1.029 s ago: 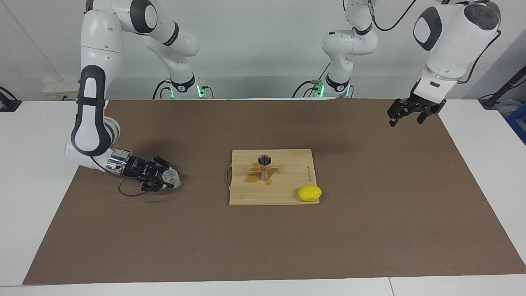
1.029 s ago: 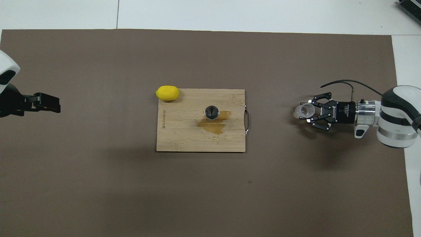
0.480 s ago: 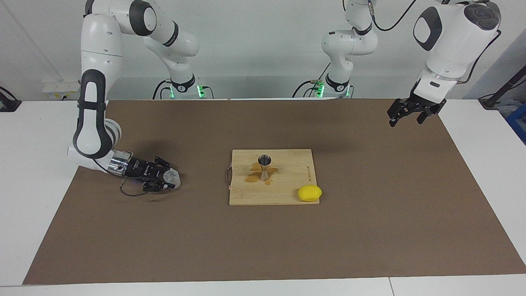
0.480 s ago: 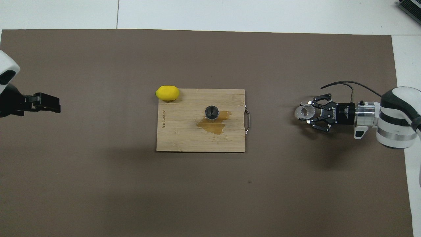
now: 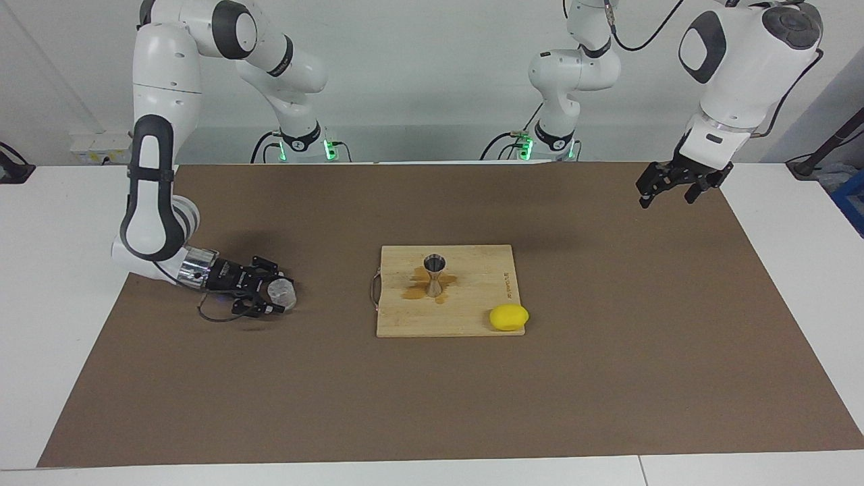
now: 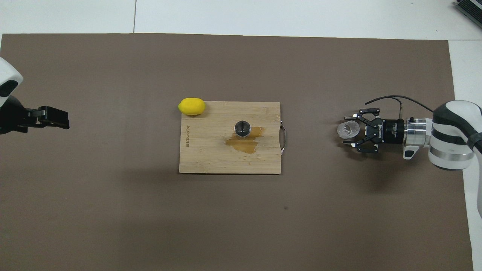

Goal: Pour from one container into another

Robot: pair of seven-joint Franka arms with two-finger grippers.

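White arms, black joint bands, black cabled end effectors

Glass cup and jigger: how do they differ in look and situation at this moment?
The glass cup is clear and cylindrical; the jigger is grey steel, hourglass-shaped. The cup sits on the brown mat between the right gripper's fingers; the jigger stands free on the cutting board, in a brown puddle. Both are small and upright.

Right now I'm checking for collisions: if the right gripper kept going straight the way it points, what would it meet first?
The glass cup at the right gripper; the gripper is close above the table, though what it would meet past the cup is unclear.
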